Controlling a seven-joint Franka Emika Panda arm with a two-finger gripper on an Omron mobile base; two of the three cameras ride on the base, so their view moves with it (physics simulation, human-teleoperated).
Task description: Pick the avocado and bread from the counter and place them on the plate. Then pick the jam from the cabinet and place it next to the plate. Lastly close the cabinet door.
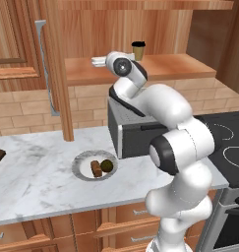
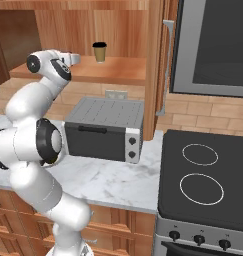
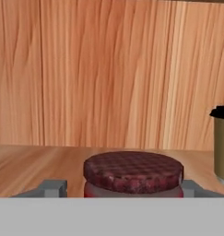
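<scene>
My fingers straddle the jam (image 3: 133, 174) on the cabinet (image 1: 140, 69) shelf.
My gripper (image 3: 118, 189) is spread, one tip either side, not yet closed; I judge the jar rigid, light, smooth-sided, best pinched below the lid; one jam, one cup (image 3: 221, 143), one plate (image 1: 81, 167), one avocado (image 1: 107, 165), one bread (image 1: 96, 169).

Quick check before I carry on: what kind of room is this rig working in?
A simulated home kitchen, apparently: marble counter, a stovetop, a toaster oven and an open wooden cabinet.
</scene>
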